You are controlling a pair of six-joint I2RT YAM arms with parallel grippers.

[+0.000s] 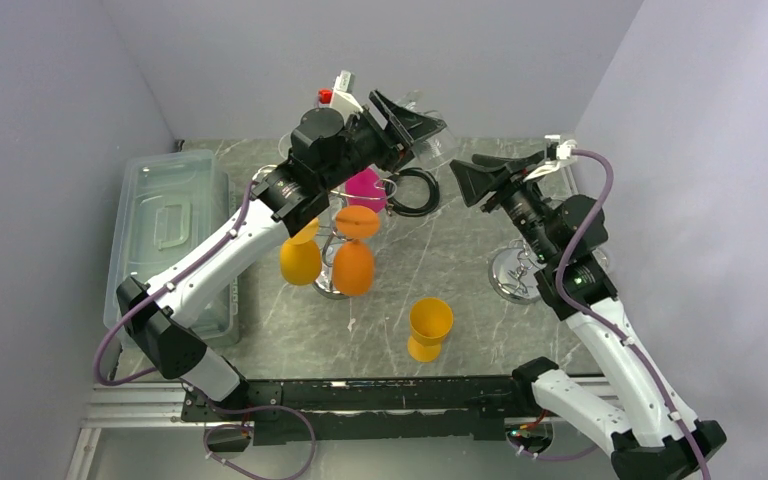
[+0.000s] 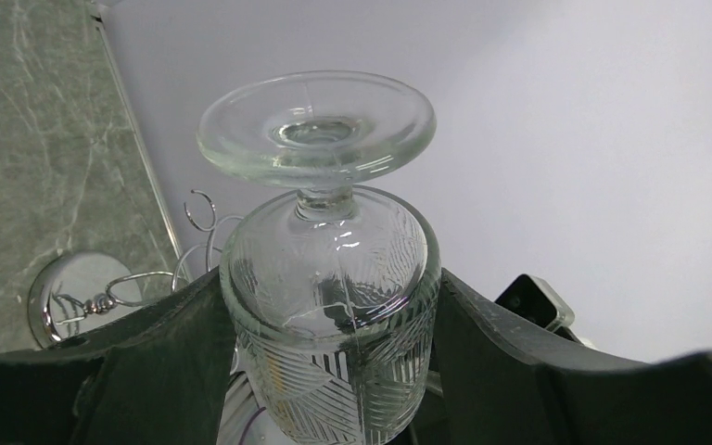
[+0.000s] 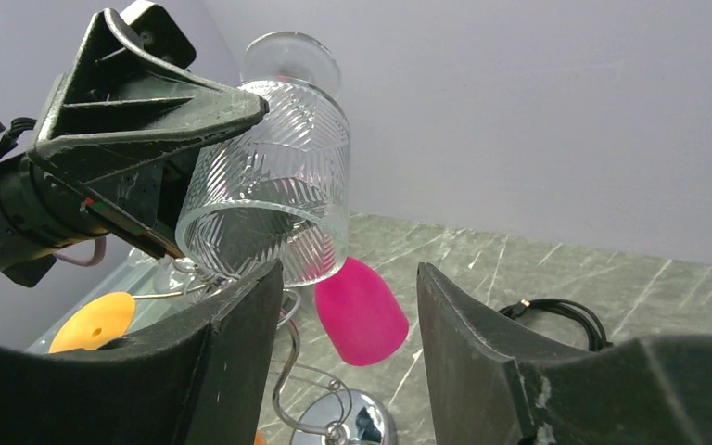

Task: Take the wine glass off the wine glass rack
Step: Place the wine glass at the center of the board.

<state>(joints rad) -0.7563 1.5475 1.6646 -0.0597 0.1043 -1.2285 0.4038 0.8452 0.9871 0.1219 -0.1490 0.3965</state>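
Left gripper [image 1: 412,128] clamps the clear wine glass [image 2: 329,306], foot-up, above the wine glass rack [image 3: 348,422] hung with a pink goblet [image 3: 362,311] and orange goblets [image 1: 354,268]; right gripper [image 3: 348,271] gapes empty just beside; yellow goblet [image 1: 429,328], cable coil [image 1: 415,190] nearby.

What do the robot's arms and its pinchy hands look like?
The left arm and right arm have smooth white tubes joined by chunky black joints. A purple cable loops along each. The left gripper and right gripper are black, each with two wide triangle-shaped fingers.
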